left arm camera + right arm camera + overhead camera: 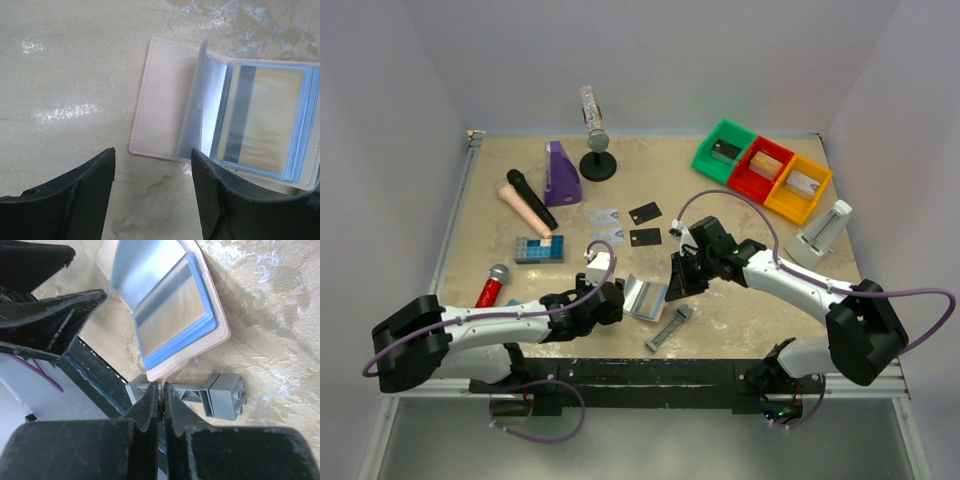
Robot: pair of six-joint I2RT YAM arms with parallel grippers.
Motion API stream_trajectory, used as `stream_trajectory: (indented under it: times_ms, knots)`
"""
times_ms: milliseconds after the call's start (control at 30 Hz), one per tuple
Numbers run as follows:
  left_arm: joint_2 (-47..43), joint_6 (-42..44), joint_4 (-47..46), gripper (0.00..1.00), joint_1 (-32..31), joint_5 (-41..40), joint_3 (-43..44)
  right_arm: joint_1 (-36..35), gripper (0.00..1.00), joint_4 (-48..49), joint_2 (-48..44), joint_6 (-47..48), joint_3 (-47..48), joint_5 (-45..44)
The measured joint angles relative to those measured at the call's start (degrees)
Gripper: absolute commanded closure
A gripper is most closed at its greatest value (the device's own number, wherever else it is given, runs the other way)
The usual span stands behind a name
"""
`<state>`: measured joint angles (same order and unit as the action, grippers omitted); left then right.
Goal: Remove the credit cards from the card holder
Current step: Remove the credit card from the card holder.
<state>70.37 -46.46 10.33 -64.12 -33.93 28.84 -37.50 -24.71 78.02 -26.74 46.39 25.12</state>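
I'm seeing four thin grey and black credit cards (pixel 645 237) out, with the tan-edged bifold card holder (pixel 642 296) showing another. The right gripper (pixel 162 390) is seemingly pinching its edge, and the left gripper (pixel 152 151) is hanging spread.

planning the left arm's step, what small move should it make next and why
Probably ease the left claw forward and close on the striped card sleeved in the card holder. That claw stands open just short of it, while the right claw, shut, seems to pinch the holder's edge.

Cream card holder (pixel 645 297) with blue sleeves, black cards (pixel 645 212), pale grey cards (pixel 603 215), beige marbled table (pixel 740 320).
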Motion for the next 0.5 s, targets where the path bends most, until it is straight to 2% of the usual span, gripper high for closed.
stream_trajectory:
  times_ms: [267, 400, 500]
  knots:
    - [-8.92, -2.14, -1.01, 0.32, 2.23, 1.4, -3.37, 0.04, 1.0, -0.61, 1.33, 1.31, 0.0, -0.22]
    - [-13.46, -0.09, -8.72, 0.33, 2.29, 7.23, -6.43, 0.28, 1.0, -0.72, 3.3, 1.77, 0.04, -0.28]
    - [-12.2, 2.01, -14.99, 0.31, 2.34, 13.27, -6.54, 0.44, 1.0, -1.22, 3.37, 1.84, 0.44, -0.31]
